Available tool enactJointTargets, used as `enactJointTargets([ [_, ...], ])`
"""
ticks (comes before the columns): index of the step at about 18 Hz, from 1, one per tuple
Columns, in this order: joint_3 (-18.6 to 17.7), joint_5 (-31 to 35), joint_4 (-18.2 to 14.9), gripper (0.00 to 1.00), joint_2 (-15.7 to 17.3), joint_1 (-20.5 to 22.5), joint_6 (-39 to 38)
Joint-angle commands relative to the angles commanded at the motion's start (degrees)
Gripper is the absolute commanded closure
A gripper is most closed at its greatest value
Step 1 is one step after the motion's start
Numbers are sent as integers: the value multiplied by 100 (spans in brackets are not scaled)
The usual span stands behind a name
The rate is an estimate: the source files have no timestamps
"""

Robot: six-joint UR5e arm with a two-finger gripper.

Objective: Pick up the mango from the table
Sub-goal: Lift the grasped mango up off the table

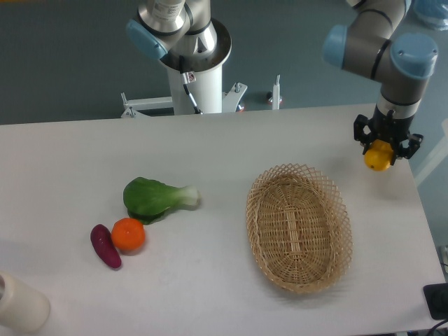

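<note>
Fixed camera, looking down on the white table (210,294). No legible writing, brand or label anywhere in view; the band near the top of the arm's base column too blurred to read.

Gripper (382,154) at the far right of the table, near its back right corner, pointing downward, fingers closed around the mango (378,158). Only the fruit's yellow-orange lower part visible, bulging out below the dark fingers. Held off the surface, not resting on it. Right table edge just beside the gripper, back edge a little behind it.

Wicker basket (299,227) right of centre, oval, lying lengthwise toward the front edge, nothing inside. Bare tabletop between the basket's upper rim and the gripper.

Left of centre, a cluster: green bok choy (155,198) with its pale stem end pointing right; round orange fruit (128,234) just below it, touching or nearly touching the leaves; purple eggplant (106,246) against the orange's left side. Wide bare stretch between this cluster and the basket.

Cream-coloured cylinder (19,303) at the front left corner, cut off by the frame edge. Dark object (437,299) at the lower right, off the table's edge.
</note>
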Motion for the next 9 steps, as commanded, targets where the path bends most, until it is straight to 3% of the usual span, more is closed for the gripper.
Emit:
enactJointTargets([
  [9, 158, 9, -97, 54, 18, 26, 176],
])
